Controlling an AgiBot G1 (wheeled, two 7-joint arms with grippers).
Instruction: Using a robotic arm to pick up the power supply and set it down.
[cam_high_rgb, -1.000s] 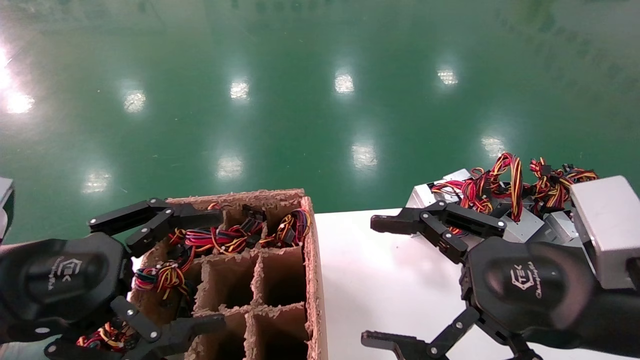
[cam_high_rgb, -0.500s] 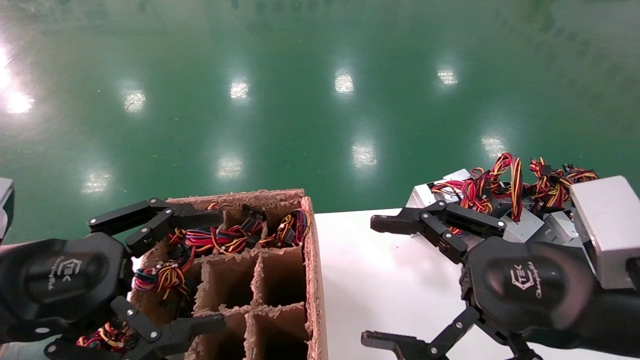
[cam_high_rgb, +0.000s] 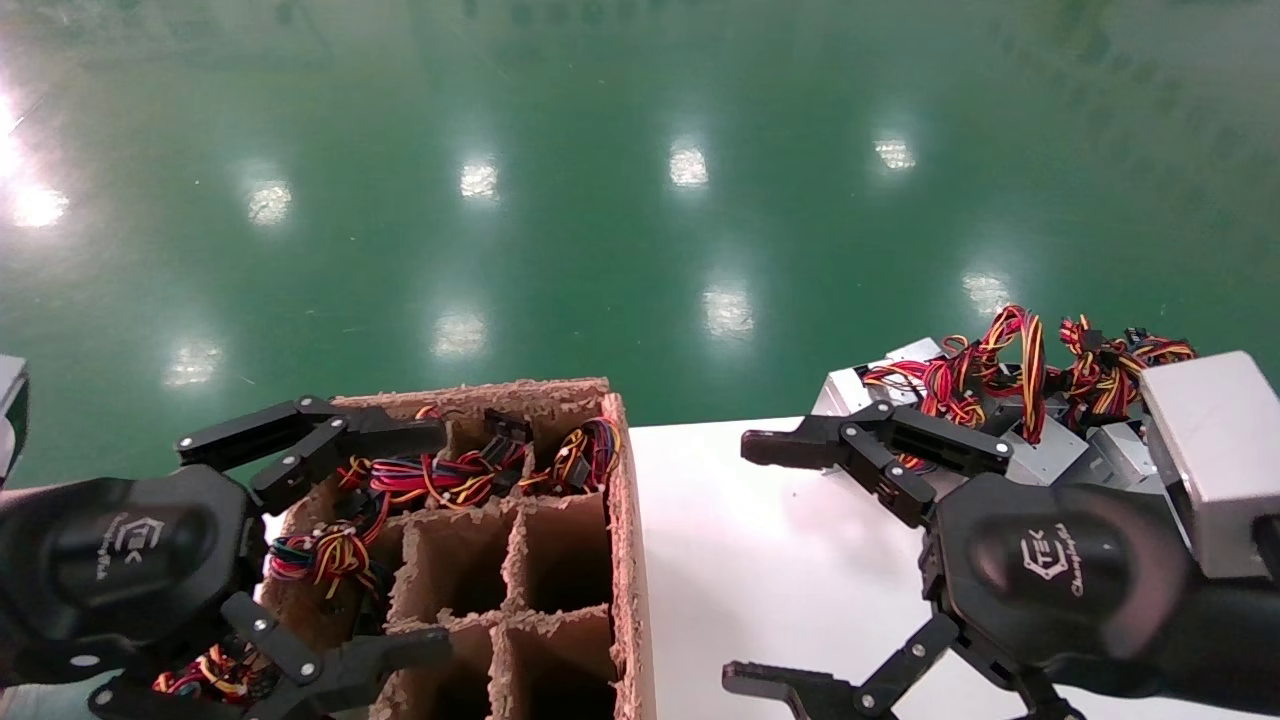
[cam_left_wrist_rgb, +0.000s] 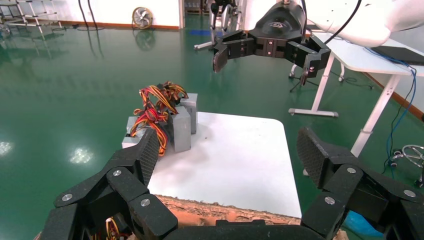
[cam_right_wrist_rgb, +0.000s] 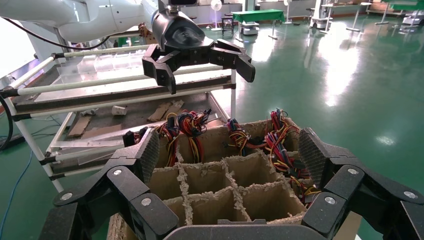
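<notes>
Several silver-grey power supplies (cam_high_rgb: 1040, 458) with red, yellow and orange wire bundles (cam_high_rgb: 985, 372) stand at the back right of the white table (cam_high_rgb: 780, 560); they also show in the left wrist view (cam_left_wrist_rgb: 181, 127). More wire bundles (cam_high_rgb: 450, 478) stick out of the far and left cells of a divided cardboard box (cam_high_rgb: 560, 560). My left gripper (cam_high_rgb: 435, 540) hangs open above the box's left side, holding nothing. My right gripper (cam_high_rgb: 745, 565) is open over the table, just in front of the power supplies and apart from them.
The box's near cells (cam_right_wrist_rgb: 230, 190) look hollow. Glossy green floor (cam_high_rgb: 640, 200) lies beyond the table edge. A shelf rack (cam_right_wrist_rgb: 100, 95) stands to the left of the box, and a white desk (cam_left_wrist_rgb: 360, 55) stands past the table.
</notes>
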